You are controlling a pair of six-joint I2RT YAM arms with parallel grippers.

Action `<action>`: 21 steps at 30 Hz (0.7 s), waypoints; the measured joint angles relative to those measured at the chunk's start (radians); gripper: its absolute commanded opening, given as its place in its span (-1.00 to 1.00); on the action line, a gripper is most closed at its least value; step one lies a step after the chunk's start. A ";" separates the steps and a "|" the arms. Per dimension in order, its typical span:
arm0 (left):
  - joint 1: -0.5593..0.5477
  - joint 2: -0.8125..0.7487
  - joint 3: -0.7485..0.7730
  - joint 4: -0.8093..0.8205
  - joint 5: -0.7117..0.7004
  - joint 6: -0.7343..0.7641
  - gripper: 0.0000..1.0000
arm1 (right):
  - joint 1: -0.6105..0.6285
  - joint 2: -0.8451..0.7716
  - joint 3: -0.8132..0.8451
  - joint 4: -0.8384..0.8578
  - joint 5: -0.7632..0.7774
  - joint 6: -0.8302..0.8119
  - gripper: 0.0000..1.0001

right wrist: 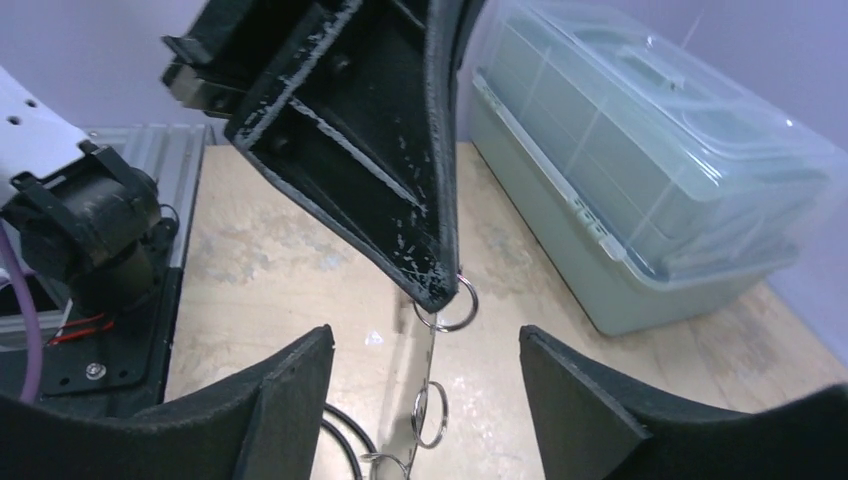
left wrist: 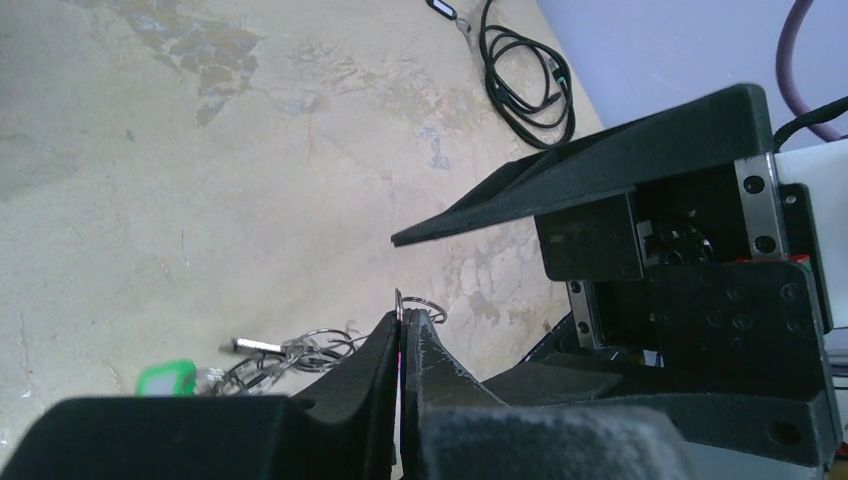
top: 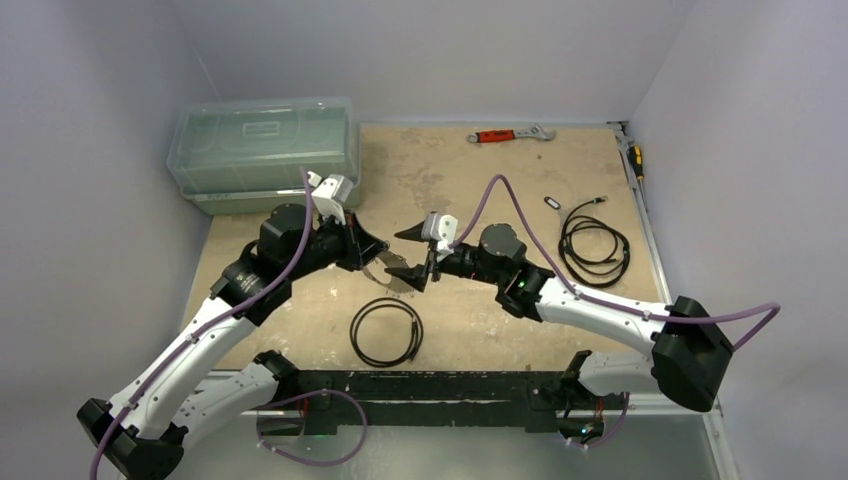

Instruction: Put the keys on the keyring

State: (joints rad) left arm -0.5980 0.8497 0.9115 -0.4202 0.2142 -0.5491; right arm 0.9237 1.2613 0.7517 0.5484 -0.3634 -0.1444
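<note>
My left gripper (left wrist: 402,318) is shut on a small silvery ring of the keyring (right wrist: 447,305), pinched at its fingertips above the table. A thin silvery strip hangs down from that ring and carries more small rings (right wrist: 430,412). My right gripper (right wrist: 425,338) is open, its two fingers (right wrist: 285,400) standing either side of the hanging keyring without touching it. The keys (left wrist: 285,352), a small silvery bunch with a bright green piece (left wrist: 165,378), show below and left of the left fingertips. Whether they hang or lie on the table I cannot tell. From above, both grippers (top: 385,250) (top: 410,255) meet tip to tip mid-table.
A clear lidded plastic box (top: 265,150) stands at the back left. A black cable coil (top: 387,331) lies just in front of the grippers. Another black cable (top: 595,245) lies to the right. A red-handled wrench (top: 510,134) rests at the back edge.
</note>
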 measured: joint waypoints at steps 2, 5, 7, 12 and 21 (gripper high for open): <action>0.000 0.000 0.003 -0.002 0.007 -0.009 -1.00 | 0.000 0.002 -0.009 0.024 -0.023 -0.010 0.28; 0.000 0.000 0.007 -0.011 0.016 -0.016 -1.00 | 0.000 0.021 -0.010 0.053 -0.034 -0.023 0.08; 0.000 0.000 0.007 -0.015 0.019 -0.016 -1.00 | 0.000 0.035 -0.010 0.061 -0.040 -0.031 -0.02; 0.000 0.000 0.009 -0.023 0.027 -0.017 -1.00 | 0.000 0.069 -0.010 0.066 -0.045 -0.041 -0.16; 0.000 0.000 0.016 -0.026 0.040 -0.017 -1.00 | 0.000 0.082 -0.002 0.071 -0.044 -0.048 -0.20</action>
State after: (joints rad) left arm -0.5980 0.8497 0.9276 -0.4458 0.2543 -0.5663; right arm 0.9241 1.3437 0.7494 0.6197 -0.4076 -0.1925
